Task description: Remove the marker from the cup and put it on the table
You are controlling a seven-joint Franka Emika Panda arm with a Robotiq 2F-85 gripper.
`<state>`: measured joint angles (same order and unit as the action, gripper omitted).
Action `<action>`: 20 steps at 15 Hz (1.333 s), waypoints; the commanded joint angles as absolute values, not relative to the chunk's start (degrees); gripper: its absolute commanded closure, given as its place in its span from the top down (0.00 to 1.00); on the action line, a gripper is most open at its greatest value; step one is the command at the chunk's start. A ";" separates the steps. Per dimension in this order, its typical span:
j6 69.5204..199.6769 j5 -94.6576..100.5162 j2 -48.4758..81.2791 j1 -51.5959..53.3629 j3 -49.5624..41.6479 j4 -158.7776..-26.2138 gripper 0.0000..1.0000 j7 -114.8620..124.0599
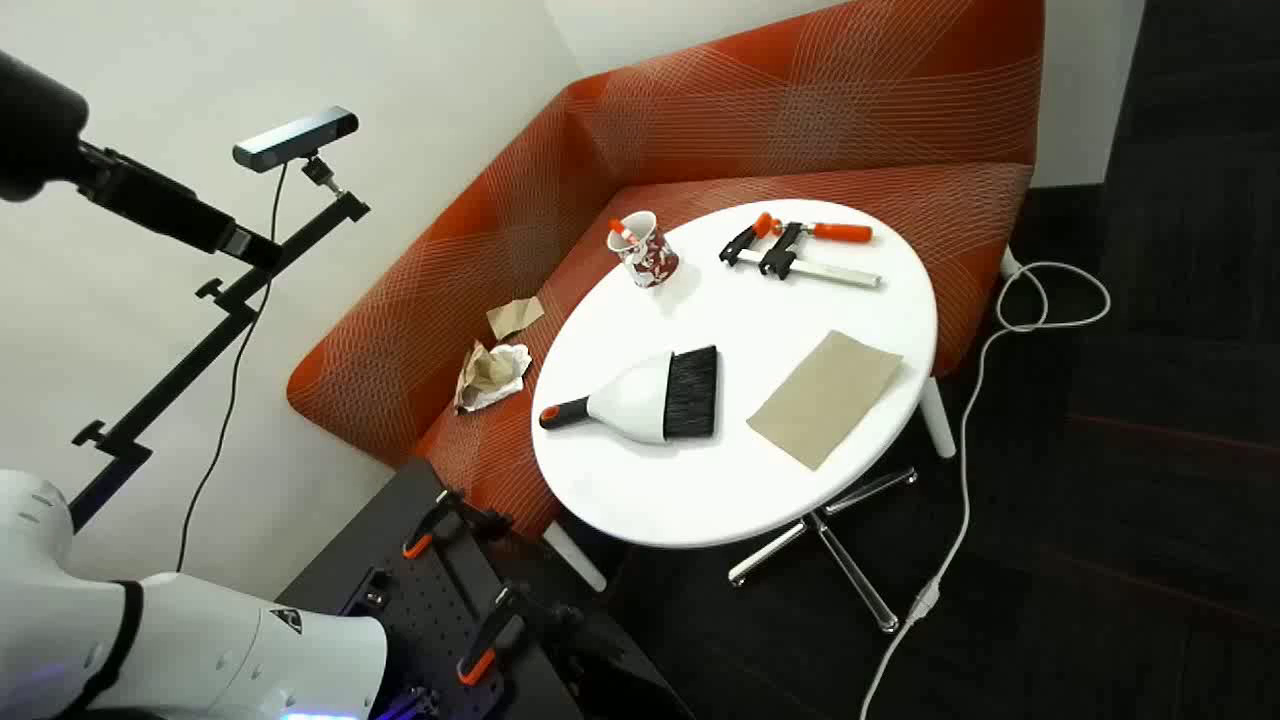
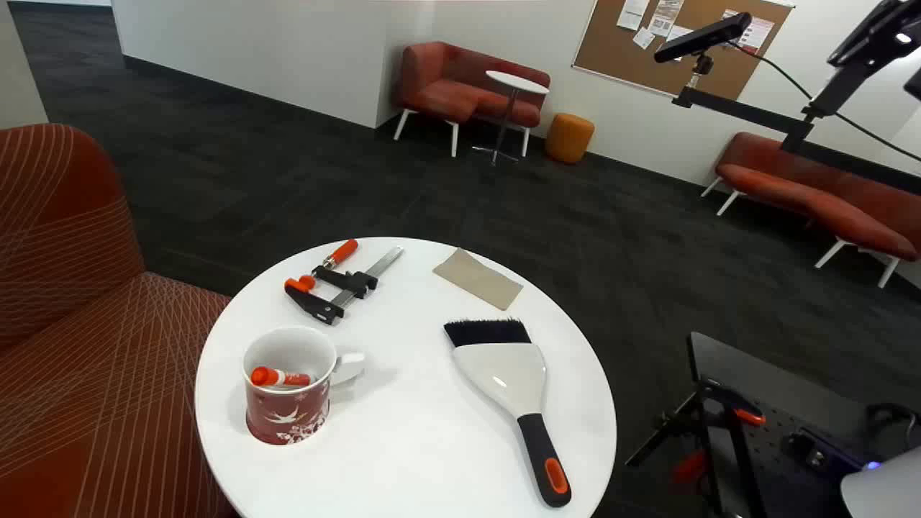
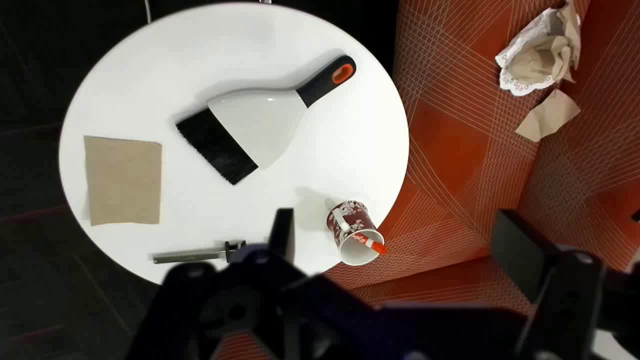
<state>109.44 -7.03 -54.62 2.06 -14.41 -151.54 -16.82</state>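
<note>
Gripper [image 3: 396,235] nearest in wrist view, fingers [image 3: 283,235] spread wide, well apart from the table [image 2: 403,439]; cup [image 3: 358,225] shows in the gap beyond. Marker [image 2: 282,378], red and white, sits inside the cup, leaning, red end over the rim. Cup upright near the table edge beside the red bench [image 1: 810,140]. Clamp [image 1: 780,261] also near an edge, apart from cup. Brown paper [image 1: 826,400] by the edge across from cup. Brush [image 2: 507,374] more central, dark handle pointing toward the edge.

No legible text, brands or numbers.
</note>
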 commanded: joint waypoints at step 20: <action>131.07 -7.77 -24.17 13.38 -10.10 -138.44 1.00 -32.34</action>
<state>127.97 -7.01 -34.01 11.54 -10.12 -144.93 -27.62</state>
